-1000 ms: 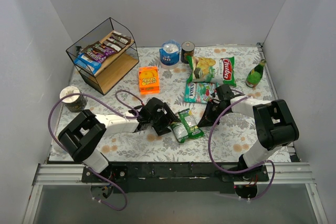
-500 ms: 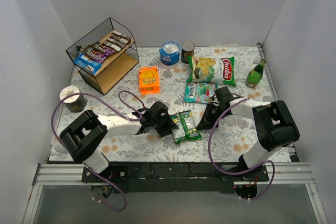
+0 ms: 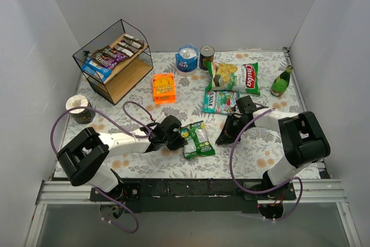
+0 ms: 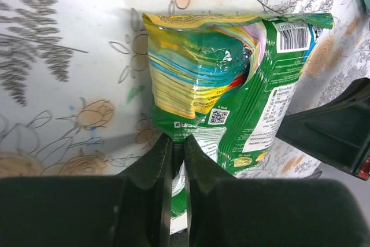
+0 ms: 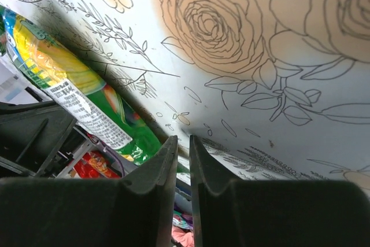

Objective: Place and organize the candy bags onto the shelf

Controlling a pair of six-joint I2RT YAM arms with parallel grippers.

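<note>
A green candy bag (image 3: 198,139) lies flat on the floral tabletop, near the front middle. My left gripper (image 3: 181,137) is shut on its left edge; in the left wrist view the jaws (image 4: 178,142) pinch the green candy bag (image 4: 225,73) at its near seam. My right gripper (image 3: 222,138) rests just right of the bag, its fingers nearly together with nothing between them. In the right wrist view that gripper (image 5: 182,140) hovers low over the cloth, with the green bag (image 5: 69,85) to the left. The shelf (image 3: 132,78) stands at the back left with several candy bags (image 3: 110,57) on its upper board. A teal bag (image 3: 220,101) lies mid-table.
A large green chip bag (image 3: 234,77), a blue can (image 3: 187,59), a dark can (image 3: 206,57) and a green bottle (image 3: 281,82) sit along the back. An orange box (image 3: 163,87) lies beside the shelf. A paper cup (image 3: 79,108) stands at the left edge.
My left gripper's jaws closed on the green bag's edge, and the bag slid a little to the left with the arm. My right gripper shifted slightly toward the front.
</note>
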